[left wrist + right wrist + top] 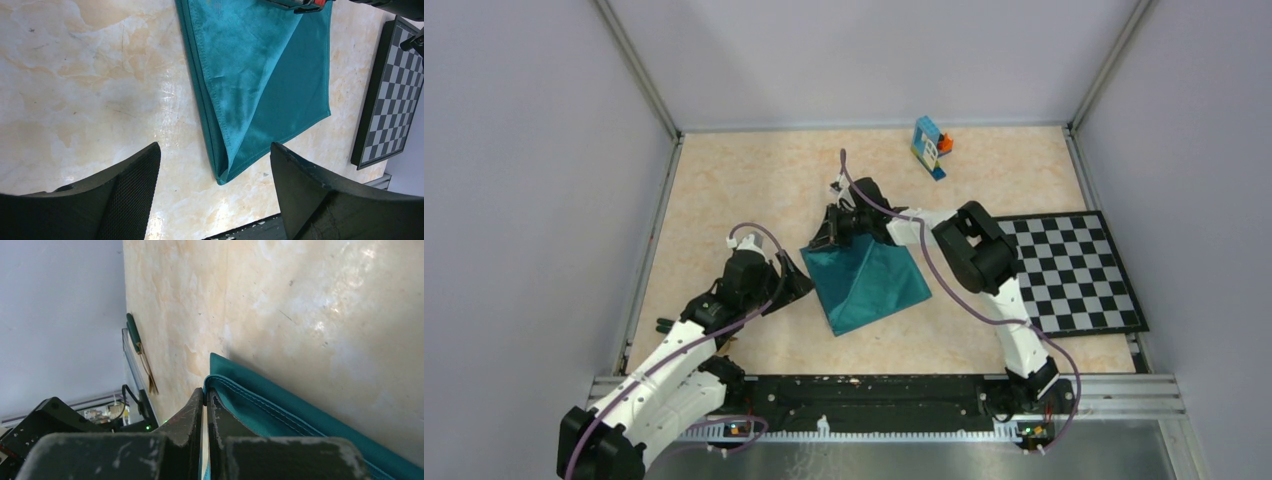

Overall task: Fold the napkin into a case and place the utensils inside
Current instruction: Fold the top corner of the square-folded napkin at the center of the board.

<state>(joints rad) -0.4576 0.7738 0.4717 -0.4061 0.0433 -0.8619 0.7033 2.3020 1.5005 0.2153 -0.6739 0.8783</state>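
Observation:
The teal napkin (pixel 869 285) lies folded in the middle of the table, one layer turned over diagonally. My right gripper (pixel 829 237) is at its far left corner, jaws shut on the hemmed edge of the napkin (pixel 280 410), as the right wrist view (pixel 206 392) shows. My left gripper (pixel 796 280) is open and empty just left of the cloth. In the left wrist view (pixel 215 200) the near corner of the napkin (pixel 260 80) lies between the spread fingers, untouched. A golden utensil with a dark green handle (pixel 141 354) lies by the table's left rim.
The checkerboard mat (pixel 1074 270) lies at the right, seen also in the left wrist view (pixel 392 90). Blue-orange toy blocks (pixel 931 147) stand at the back. Grey walls close the table on three sides; a black rail (pixel 874 395) runs along the front.

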